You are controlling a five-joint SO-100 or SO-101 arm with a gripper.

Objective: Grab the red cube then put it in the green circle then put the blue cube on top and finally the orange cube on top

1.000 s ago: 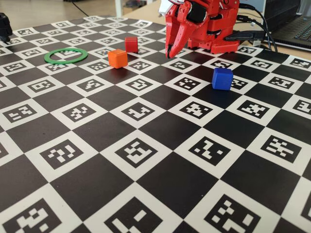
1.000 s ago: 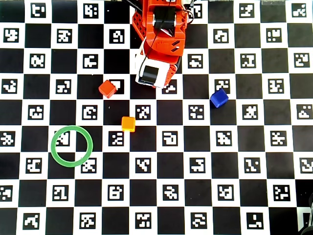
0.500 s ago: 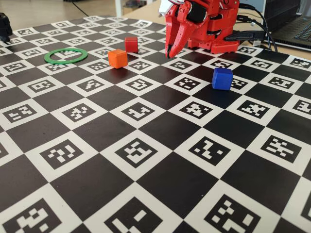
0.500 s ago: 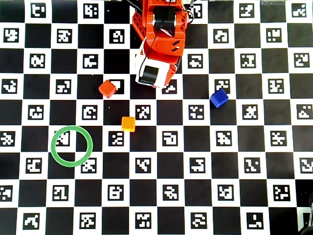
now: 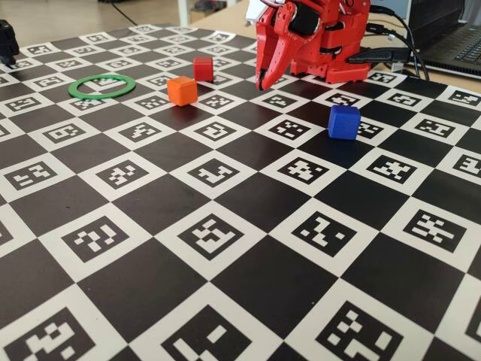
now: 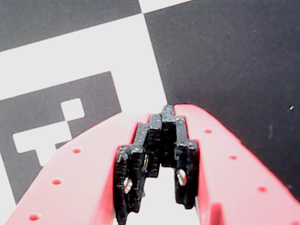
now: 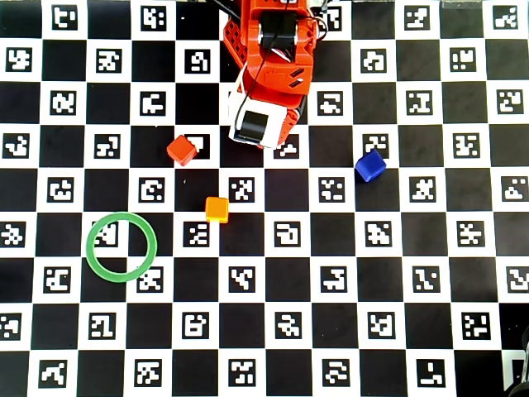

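The red cube (image 5: 203, 68) (image 7: 181, 150) sits on the checkered board just left of the folded red arm. Nearer the camera in the fixed view stands the orange cube (image 5: 182, 90) (image 7: 217, 209). The blue cube (image 5: 343, 122) (image 7: 370, 165) lies apart to the right. The green circle (image 5: 101, 97) (image 7: 89, 247) lies flat at the left with nothing inside it. My gripper (image 5: 262, 84) (image 6: 168, 108) points down at the board right of the red cube, shut and holding nothing. In the wrist view no cube shows, only board squares.
The arm's base (image 5: 338, 45) stands at the board's back edge, with a laptop (image 5: 458, 37) and cables behind it to the right. A dark object (image 5: 6, 41) stands at the far left edge. The board (image 7: 264, 347) is printed with markers.
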